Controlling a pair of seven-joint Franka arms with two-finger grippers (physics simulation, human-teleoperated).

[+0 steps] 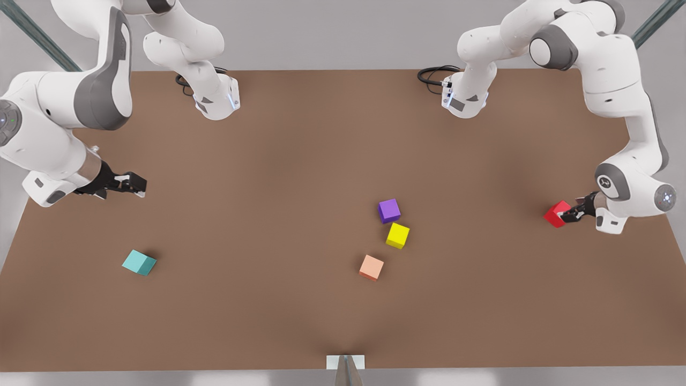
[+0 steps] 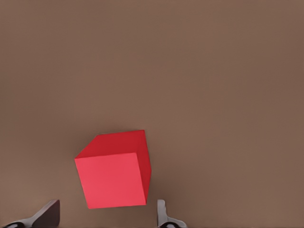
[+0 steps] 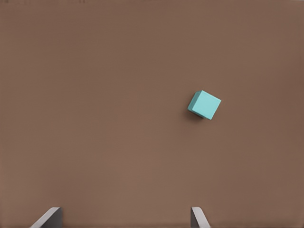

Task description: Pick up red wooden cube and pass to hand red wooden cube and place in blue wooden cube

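Front view shows my left hand (image 1: 564, 216) open at the red wooden cube (image 1: 556, 213), my right hand (image 1: 140, 185) spread and waiting, handover and blue wooden cube (image 1: 139, 262) placement pending.

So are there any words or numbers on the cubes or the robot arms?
None to read.
The red cube, blue cube, purple cube, yellow cube and peach cube have plain faces.
A round logo on one arm's wrist has no readable letters.
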